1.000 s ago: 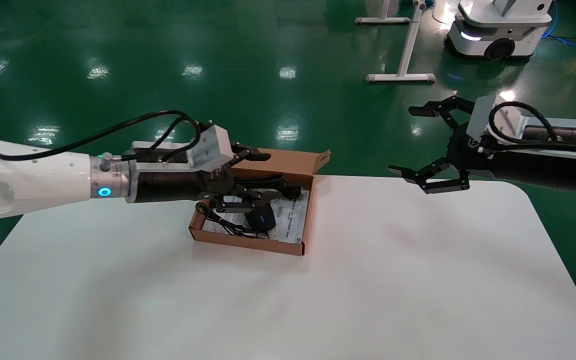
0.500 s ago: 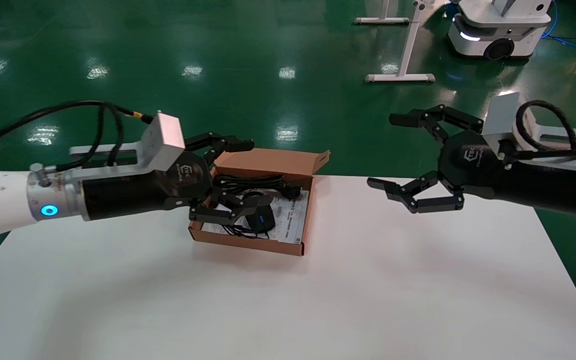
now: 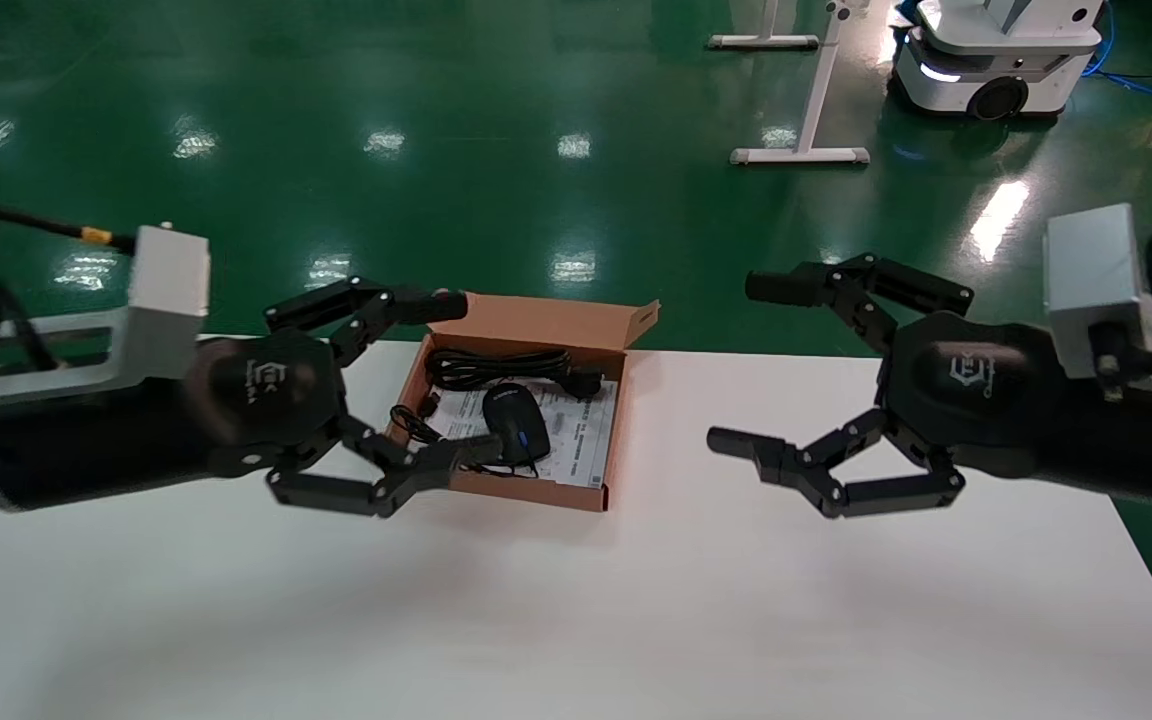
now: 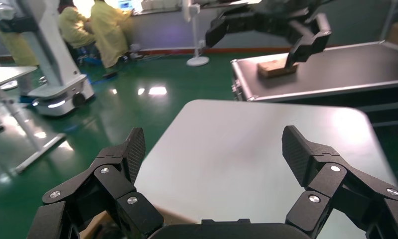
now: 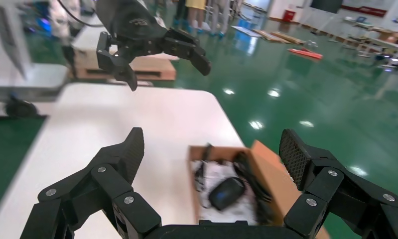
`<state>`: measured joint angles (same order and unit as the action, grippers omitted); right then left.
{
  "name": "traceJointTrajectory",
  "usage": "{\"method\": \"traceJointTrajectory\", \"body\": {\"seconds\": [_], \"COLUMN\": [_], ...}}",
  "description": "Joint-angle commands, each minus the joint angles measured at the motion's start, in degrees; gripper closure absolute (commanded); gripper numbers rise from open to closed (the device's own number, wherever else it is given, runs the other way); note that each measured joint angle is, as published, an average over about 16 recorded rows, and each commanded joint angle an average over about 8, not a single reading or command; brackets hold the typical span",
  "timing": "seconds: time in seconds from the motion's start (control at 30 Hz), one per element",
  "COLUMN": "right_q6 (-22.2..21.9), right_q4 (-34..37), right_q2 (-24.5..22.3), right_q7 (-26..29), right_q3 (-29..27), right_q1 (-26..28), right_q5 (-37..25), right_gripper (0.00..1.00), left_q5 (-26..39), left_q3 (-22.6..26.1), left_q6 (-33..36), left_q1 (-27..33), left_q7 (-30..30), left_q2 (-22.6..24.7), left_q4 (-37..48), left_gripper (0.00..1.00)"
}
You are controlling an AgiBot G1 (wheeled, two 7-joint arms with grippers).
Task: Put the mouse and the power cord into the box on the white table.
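The brown cardboard box (image 3: 548, 322) stands open at the far middle of the white table (image 3: 636, 600). Inside it the black mouse (image 3: 516, 422) lies on the printed sheet, with the bundled power cord (image 3: 501, 367) behind it. My left gripper (image 3: 461, 378) hovers open at the box's left edge, holding nothing. My right gripper (image 3: 748, 364) hangs open to the right of the box, also with nothing in it. The right wrist view shows the box (image 5: 274, 174), mouse (image 5: 226, 193) and power cord (image 5: 251, 174) beyond its open gripper (image 5: 211, 149). The left wrist view shows its open gripper (image 4: 214, 149) over the white table (image 4: 246, 129).
A white mobile robot base (image 3: 996, 50) and a white stand (image 3: 806, 150) are on the green floor behind the table. A metal bench (image 4: 326, 79) lies beyond the table's far end in the left wrist view.
My left gripper has drawn back out of the box toward the left and nearer the camera. My right gripper has come nearer and higher. Mouse and power cord stay in the box.
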<state>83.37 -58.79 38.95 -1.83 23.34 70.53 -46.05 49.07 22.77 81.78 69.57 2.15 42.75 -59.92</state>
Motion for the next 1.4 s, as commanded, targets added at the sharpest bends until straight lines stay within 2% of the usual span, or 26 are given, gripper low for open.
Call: {"method": "traceJointTrajectory", "body": {"seconds": [0.03, 0.3, 0.5, 1.4], "right_q6": [0.38, 1.82, 2.55, 2.37], "right_q4": [-2.41, -11.56, -15.95, -14.92], "right_q2": [-0.64, -3.07, -4.22, -3.99], "right_q7": [2.05, 9.84, 13.17, 12.61], "right_q3": [-1.19, -5.73, -7.89, -7.41], "right_q1": [-1.46, -7.01, -9.67, -9.08], "right_q5": [0.68, 3.28, 4.56, 4.29], "right_gripper": [0.00, 0.00, 0.00, 0.00], "left_q5": [-1.27, -6.01, -7.70, -7.36], "left_q3": [-1.19, -5.62, -7.12, -6.85], "left_q6": [0.69, 3.26, 4.14, 3.98], "left_q1": [-1.41, -6.67, -8.58, -8.16], "left_q7": [1.52, 7.16, 8.90, 8.68], "left_q2": [-1.36, -6.44, -8.23, -7.84], "left_q4": [-2.41, -11.38, -15.09, -13.96], "left_gripper": [0.00, 0.00, 0.00, 0.00]}}
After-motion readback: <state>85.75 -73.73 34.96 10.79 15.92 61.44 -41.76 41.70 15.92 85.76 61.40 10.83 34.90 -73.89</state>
